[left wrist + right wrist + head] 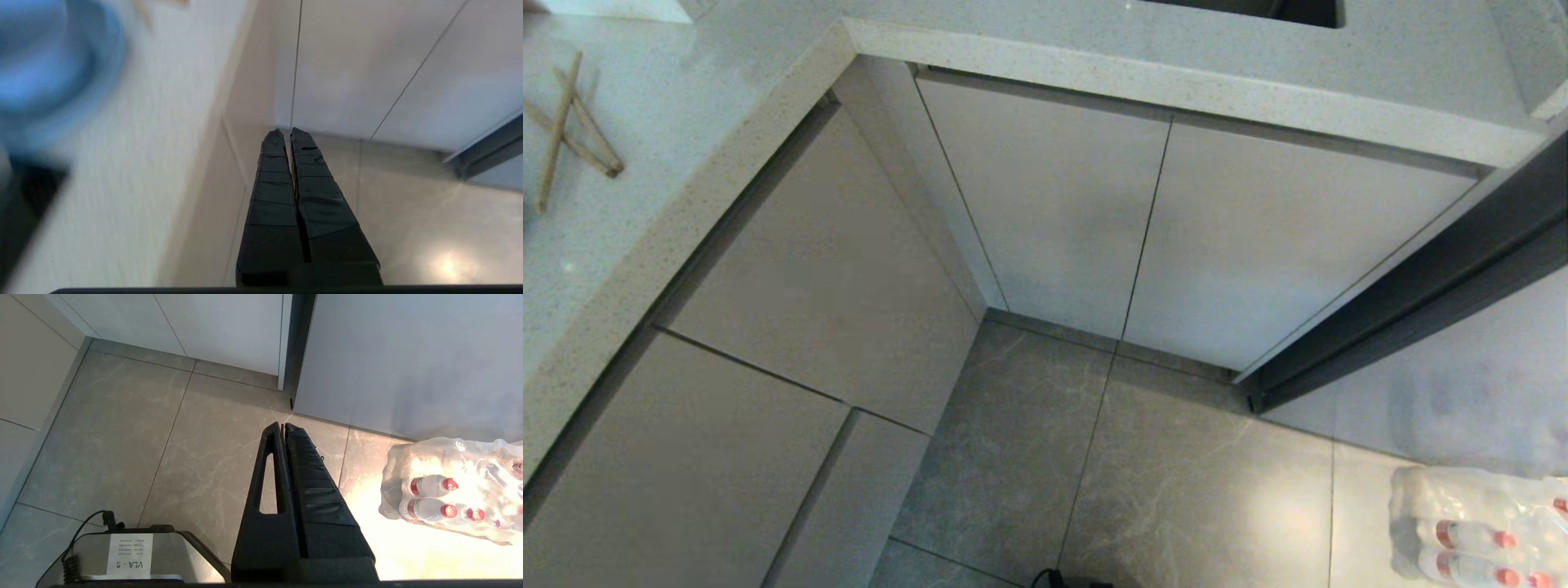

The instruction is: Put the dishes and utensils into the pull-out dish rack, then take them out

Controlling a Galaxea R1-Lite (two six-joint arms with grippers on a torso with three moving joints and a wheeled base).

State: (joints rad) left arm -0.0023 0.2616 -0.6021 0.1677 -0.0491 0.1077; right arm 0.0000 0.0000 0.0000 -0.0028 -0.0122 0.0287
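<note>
Wooden chopsticks (557, 131) lie crossed on the speckled countertop (686, 122) at the far left. In the left wrist view a blurred light-blue dish (53, 69) sits on that counter; I cannot tell whether it is the plate or the bowl. My left gripper (286, 132) is shut and empty, hanging off the counter's edge in front of the closed cabinet fronts (347, 73). Over the floor tiles, the right gripper (282, 425) is also shut with nothing in it. The pull-out dish rack and the spoon are out of view. Neither arm shows in the head view.
Closed beige drawer fronts (825, 269) and cabinet doors (1054, 204) meet in a corner under the counter. A dark door frame (1421, 310) runs along the right. A wrapped pack of water bottles (1478, 523) lies on the floor at the right. My base (130, 555) is below.
</note>
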